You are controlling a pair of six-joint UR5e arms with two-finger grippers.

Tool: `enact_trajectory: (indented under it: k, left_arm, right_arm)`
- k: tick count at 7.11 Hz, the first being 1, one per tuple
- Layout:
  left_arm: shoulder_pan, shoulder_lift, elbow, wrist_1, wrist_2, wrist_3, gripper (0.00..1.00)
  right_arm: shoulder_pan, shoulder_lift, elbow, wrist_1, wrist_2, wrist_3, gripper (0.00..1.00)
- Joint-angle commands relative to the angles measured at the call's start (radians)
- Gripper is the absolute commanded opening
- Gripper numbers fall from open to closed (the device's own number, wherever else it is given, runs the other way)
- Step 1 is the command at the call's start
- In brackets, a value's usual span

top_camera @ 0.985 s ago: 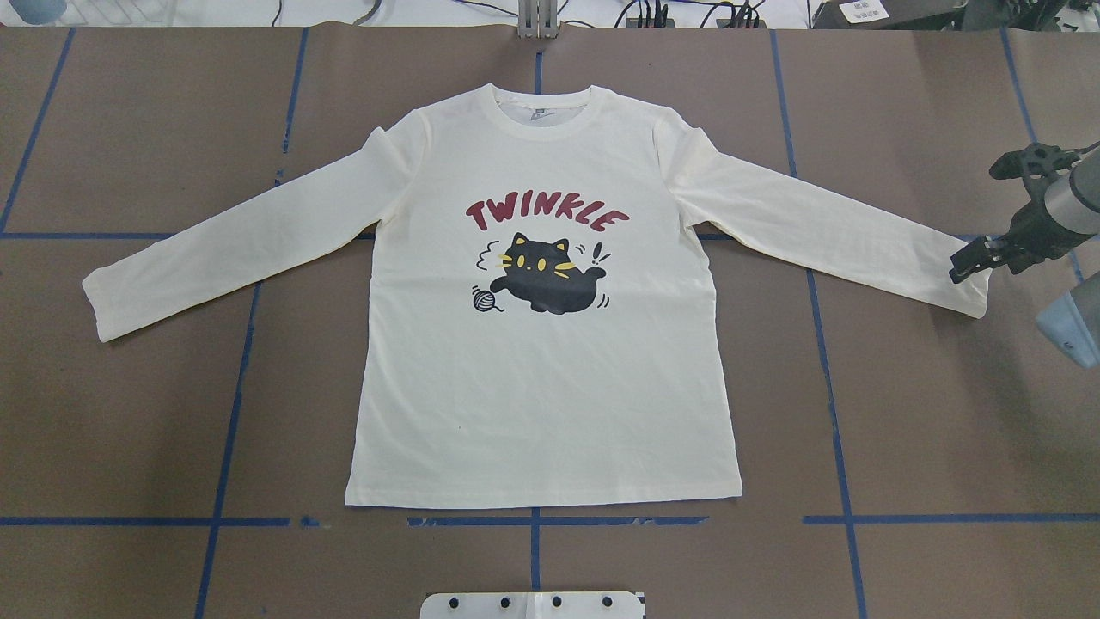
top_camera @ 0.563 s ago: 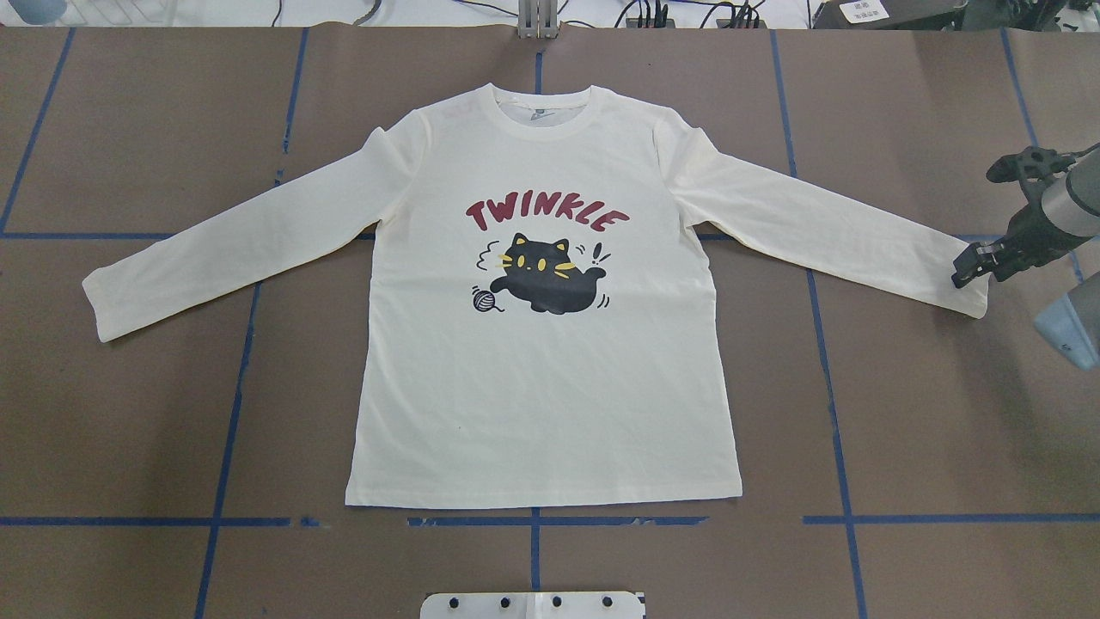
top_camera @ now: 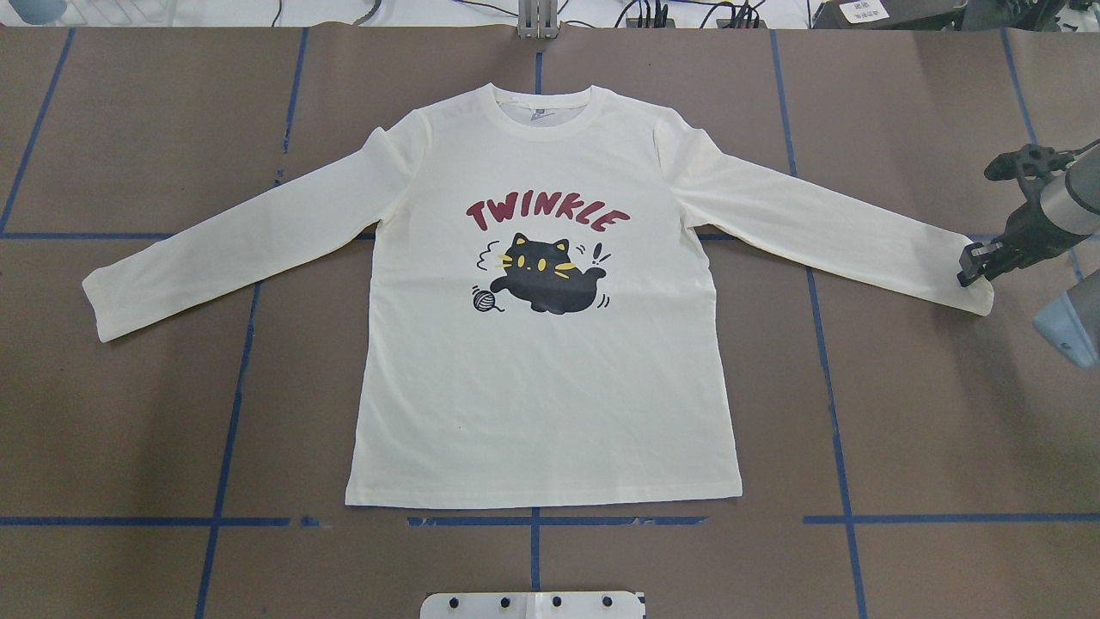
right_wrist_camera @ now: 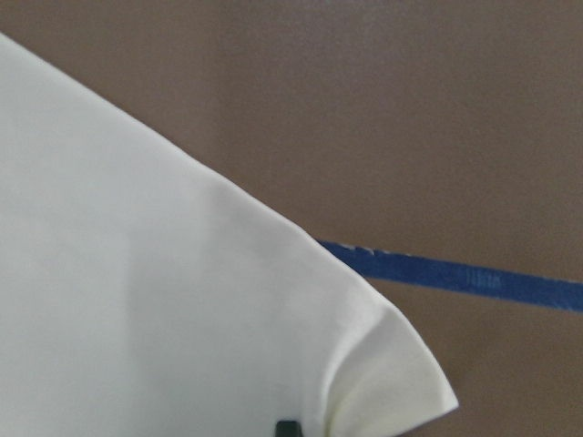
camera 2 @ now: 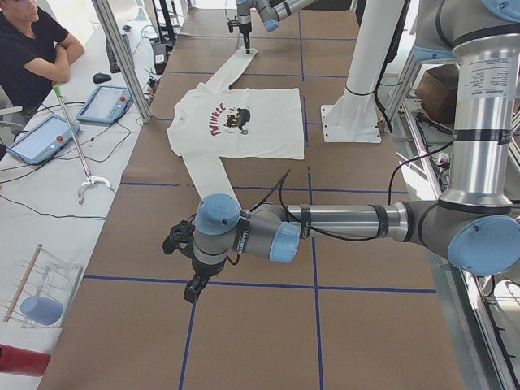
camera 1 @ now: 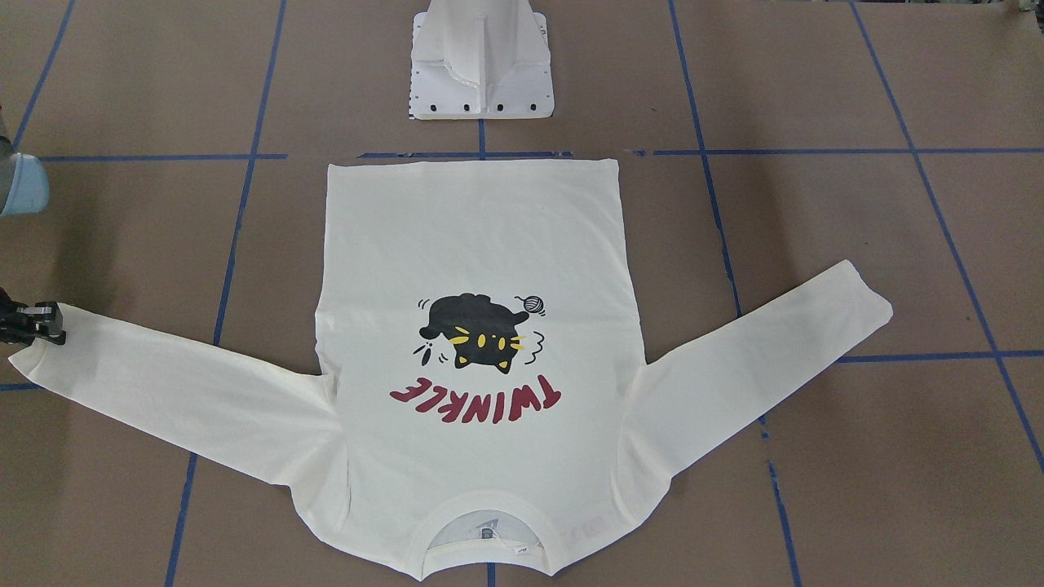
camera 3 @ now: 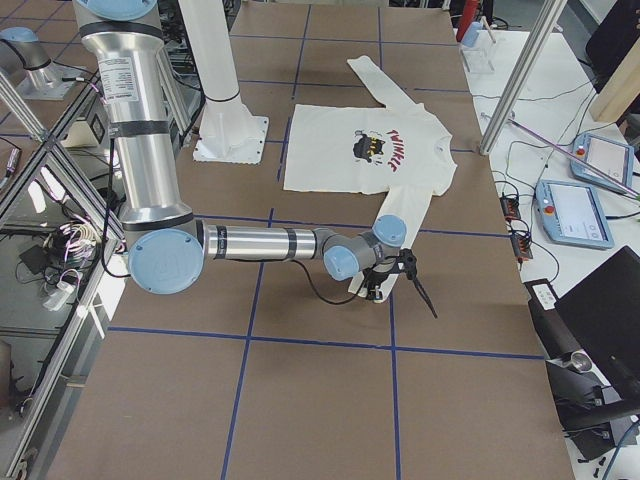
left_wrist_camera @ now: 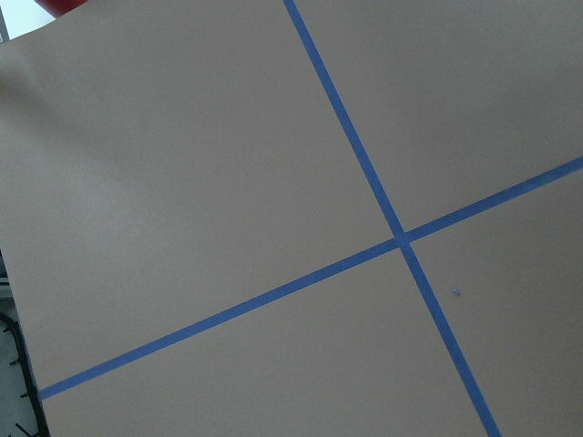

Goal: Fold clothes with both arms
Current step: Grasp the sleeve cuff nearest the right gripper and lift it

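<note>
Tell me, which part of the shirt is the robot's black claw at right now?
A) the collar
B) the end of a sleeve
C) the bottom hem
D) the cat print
B: in the overhead view the right gripper sits at the cuff of one outstretched sleeve of the T-shirt, well away from the body of the shirt.

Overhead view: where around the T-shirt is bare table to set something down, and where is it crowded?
Bare table flanks the T-shirt on the robot's side of both sleeves, plus a strip between hem and base plate. Crowded only at the cuff where the right gripper sits.
</note>
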Motion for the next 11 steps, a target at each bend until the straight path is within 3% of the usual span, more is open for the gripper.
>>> enact_trajectory:
  k: [1, 3, 5, 7, 9, 11]
  left_arm:
    - [0.001, -0.007, 0.002, -0.002, 0.000, -0.002, 1.00]
    - [0.001, -0.020, 0.000, 0.006, 0.000, -0.004, 1.00]
    - [0.001, -0.037, 0.000, 0.010, 0.000, -0.005, 1.00]
    - [0.001, -0.050, 0.002, 0.010, 0.000, -0.005, 1.00]
    - [0.001, -0.050, 0.000, 0.007, 0.000, -0.025, 1.00]
    - [0.002, -0.050, 0.002, 0.009, 0.001, -0.027, 1.00]
  right_arm:
    - [0.002, 0.008, 0.007, 0.004, 0.002, 0.000, 0.00]
    - [0.017, 0.008, 0.073, 0.005, 0.006, 0.003, 0.00]
    - [0.045, 0.055, 0.143, -0.001, 0.073, 0.029, 0.00]
    - [0.038, 0.212, 0.142, -0.004, 0.148, 0.264, 0.00]
    - [-0.037, 0.386, 0.128, -0.011, 0.142, 0.492, 0.00]
    - [-0.097, 0.616, 0.050, -0.097, 0.093, 0.607, 0.00]
